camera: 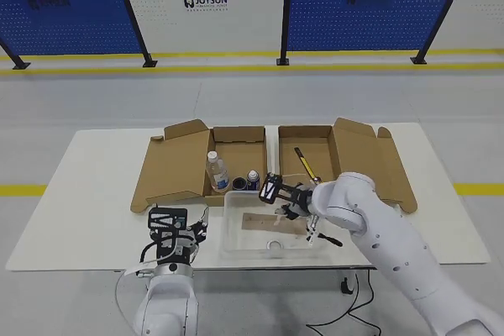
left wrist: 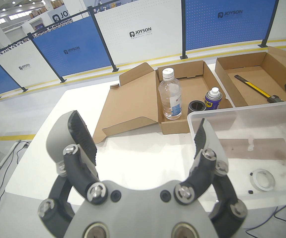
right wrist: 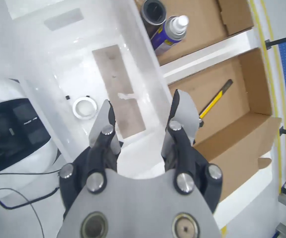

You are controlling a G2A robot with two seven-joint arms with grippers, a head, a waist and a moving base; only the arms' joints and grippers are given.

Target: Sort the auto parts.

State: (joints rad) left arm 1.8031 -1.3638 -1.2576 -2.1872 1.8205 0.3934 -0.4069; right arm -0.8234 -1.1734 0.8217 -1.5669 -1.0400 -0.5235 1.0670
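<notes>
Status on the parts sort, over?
Left hand open, beside bin. Right hand open, over bin rim. Ring in bin, nothing on it.

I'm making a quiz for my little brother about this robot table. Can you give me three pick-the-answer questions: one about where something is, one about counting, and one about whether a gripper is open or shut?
1. Where is the white ring?
A) in the clear bin
B) on the floor
C) on a shelf

2. How many things stand in the cardboard box with the water bottle, bottle included?
A) one
B) three
C) five

3. How is the left gripper?
A) shut on the bottle
B) open and empty
C) shut on the ring

Answers:
1 A, the ring lies on the bin's bottom.
2 B, the box holds the bottle, a black cylinder and a spray can.
3 B, its fingers are spread with nothing between them.
</notes>
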